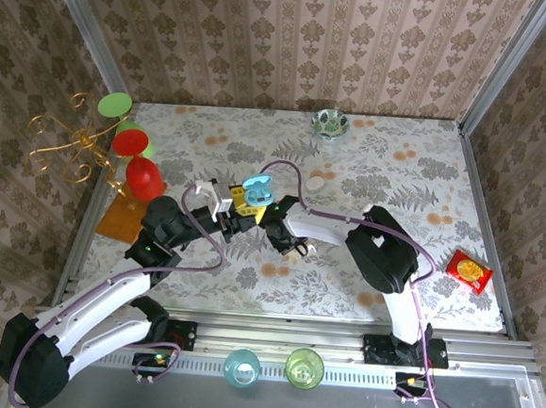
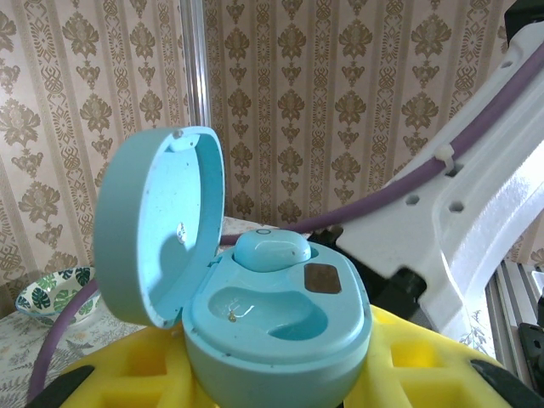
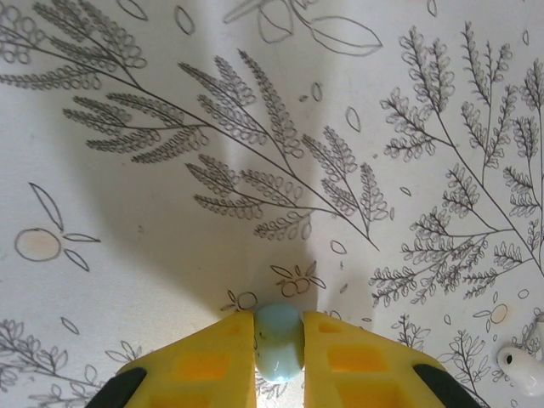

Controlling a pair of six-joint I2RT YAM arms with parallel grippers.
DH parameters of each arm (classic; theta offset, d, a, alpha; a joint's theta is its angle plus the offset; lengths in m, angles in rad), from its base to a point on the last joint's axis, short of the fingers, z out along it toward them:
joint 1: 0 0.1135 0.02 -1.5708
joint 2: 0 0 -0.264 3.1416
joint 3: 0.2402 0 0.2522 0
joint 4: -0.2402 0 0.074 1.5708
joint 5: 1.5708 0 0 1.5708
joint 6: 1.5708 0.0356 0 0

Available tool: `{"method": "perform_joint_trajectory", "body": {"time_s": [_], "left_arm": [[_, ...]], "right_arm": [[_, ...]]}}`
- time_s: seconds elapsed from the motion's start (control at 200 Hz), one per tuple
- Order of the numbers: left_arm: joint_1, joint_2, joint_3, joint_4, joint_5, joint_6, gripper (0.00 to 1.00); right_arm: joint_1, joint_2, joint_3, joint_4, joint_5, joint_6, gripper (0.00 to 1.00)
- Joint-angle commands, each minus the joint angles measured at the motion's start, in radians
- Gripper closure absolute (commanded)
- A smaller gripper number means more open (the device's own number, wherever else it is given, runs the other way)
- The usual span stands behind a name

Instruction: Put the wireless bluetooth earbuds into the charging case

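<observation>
Our right gripper pinches a tiny glossy pale-blue plastic earbud over the leaf-printed table, while our left gripper clamps the open pale-blue pebble-shaped case, one matching bud seated, its near socket empty.

The table was covered with a pale cloth printed with leaves and orange spots. At its far edge stood a small patterned bowl. Nearer the middle lay a small white oval thing. A red packet lay at the right edge, and an orange square at the left edge, under a gold wire stand. A white earbud lay on the cloth.
</observation>
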Motion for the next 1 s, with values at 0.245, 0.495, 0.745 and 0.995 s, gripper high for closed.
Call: {"method": "perform_joint_trajectory", "body": {"time_s": [0.245,0.495,0.745,0.995], "left_arm": [[-0.008,-0.023,0.014,0.014,0.015,0.009,0.81],[-0.008,-0.025,-0.001,0.017,0.015,0.007,0.81],[-0.008,-0.004,0.003,0.038,0.019,-0.002,0.81],[-0.012,0.006,0.002,0.048,0.022,-0.006,0.81]], "right_arm": [[-0.202,-0.340,-0.193,0.148,-0.440,0.095,0.82],[-0.349,-0.487,-0.344,0.338,-0.858,0.251,0.82],[-0.432,-0.550,-0.429,0.416,-1.087,0.336,0.83],[-0.486,-0.581,-0.503,0.537,-1.222,0.437,0.83]]}}
